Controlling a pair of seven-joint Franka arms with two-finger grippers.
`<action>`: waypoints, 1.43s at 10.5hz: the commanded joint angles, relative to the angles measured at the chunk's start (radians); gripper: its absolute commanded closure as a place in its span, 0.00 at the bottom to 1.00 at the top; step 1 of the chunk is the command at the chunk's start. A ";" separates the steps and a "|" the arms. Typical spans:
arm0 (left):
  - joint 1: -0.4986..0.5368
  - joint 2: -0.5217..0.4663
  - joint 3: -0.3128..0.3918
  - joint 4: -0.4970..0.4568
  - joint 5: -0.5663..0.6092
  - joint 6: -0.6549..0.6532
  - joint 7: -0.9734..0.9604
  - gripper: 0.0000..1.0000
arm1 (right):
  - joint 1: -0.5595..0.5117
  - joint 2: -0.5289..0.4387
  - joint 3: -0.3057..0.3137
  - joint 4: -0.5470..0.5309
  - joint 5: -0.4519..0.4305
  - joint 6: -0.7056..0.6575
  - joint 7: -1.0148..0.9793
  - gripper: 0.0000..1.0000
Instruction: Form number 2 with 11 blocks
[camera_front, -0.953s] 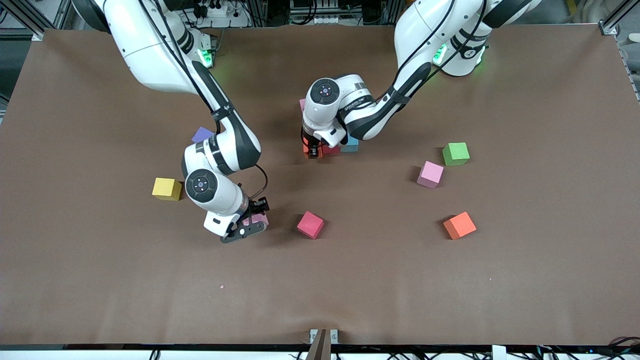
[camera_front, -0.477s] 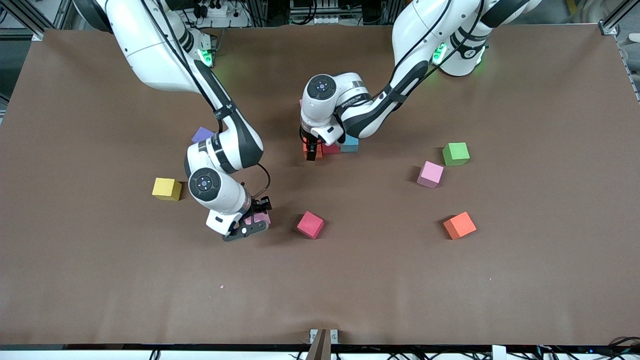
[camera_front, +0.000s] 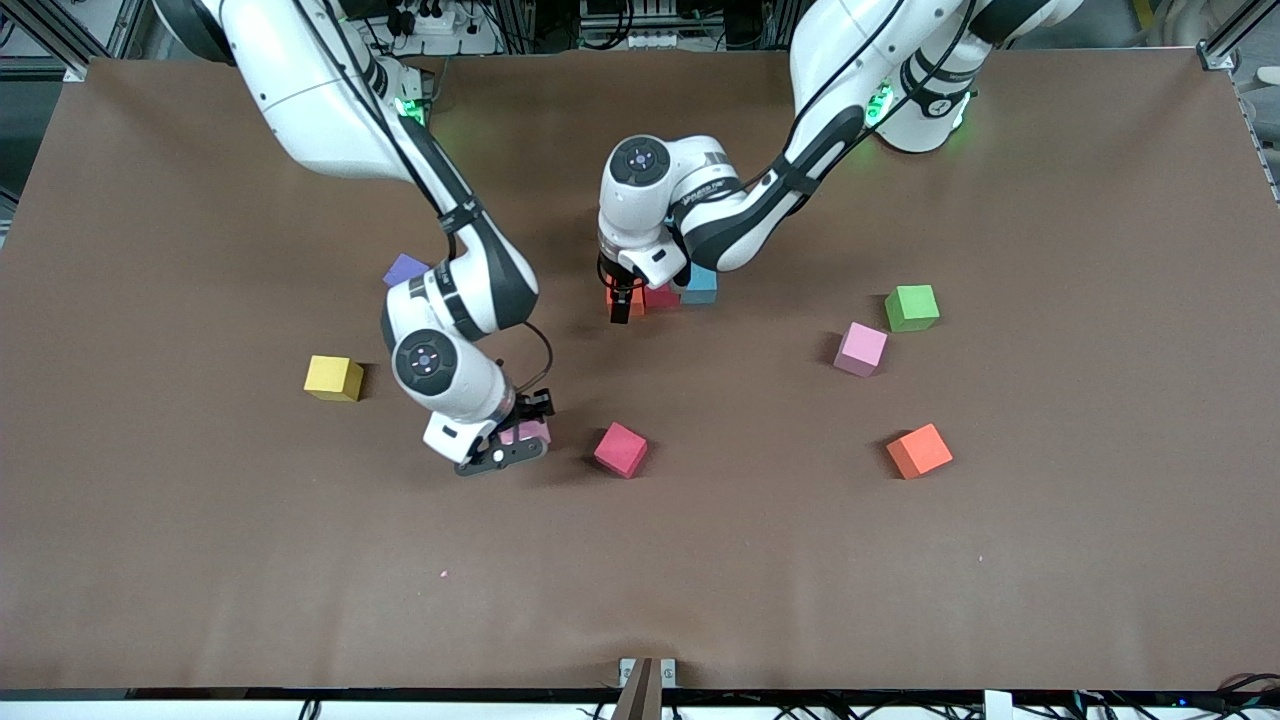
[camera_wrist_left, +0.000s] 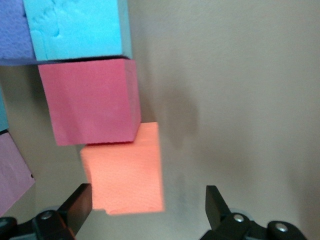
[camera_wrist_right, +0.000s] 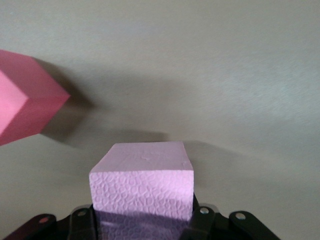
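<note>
My left gripper (camera_front: 622, 303) is open over the orange cube (camera_front: 611, 294) at the end of a row with a red cube (camera_front: 661, 296) and a cyan cube (camera_front: 701, 286); the arm hides the other cubes of this group. In the left wrist view the orange cube (camera_wrist_left: 125, 172) lies near one finger (camera_wrist_left: 80, 205) of the open left gripper (camera_wrist_left: 147, 202), with the red cube (camera_wrist_left: 90, 100) and the cyan cube (camera_wrist_left: 75, 27) touching in line. My right gripper (camera_front: 522, 440) is shut on a pink cube (camera_front: 527, 432), which also shows in the right wrist view (camera_wrist_right: 142, 185), beside a loose red cube (camera_front: 620, 449).
Loose cubes lie on the brown table (camera_front: 760, 580): yellow (camera_front: 334, 378), purple (camera_front: 405, 268), pink (camera_front: 861, 348), orange (camera_front: 918, 451) and a green one (camera_front: 911, 307). The loose red cube (camera_wrist_right: 25, 100) sits close ahead of the right gripper.
My right gripper has moved with the pink cube a little toward the loose red cube. My left gripper has opened wider and risen a little over the orange cube, its wrist slightly shifted.
</note>
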 joint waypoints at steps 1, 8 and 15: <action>0.012 -0.066 0.004 -0.015 0.025 -0.056 0.034 0.00 | 0.024 -0.011 0.001 -0.010 0.007 -0.019 0.074 0.54; 0.243 -0.120 0.000 0.066 0.006 -0.184 0.553 0.00 | 0.106 -0.012 0.001 -0.010 0.007 -0.045 0.256 0.54; 0.532 -0.167 -0.042 0.082 -0.050 -0.430 1.594 0.00 | 0.287 -0.017 -0.024 -0.035 -0.137 -0.045 0.526 0.54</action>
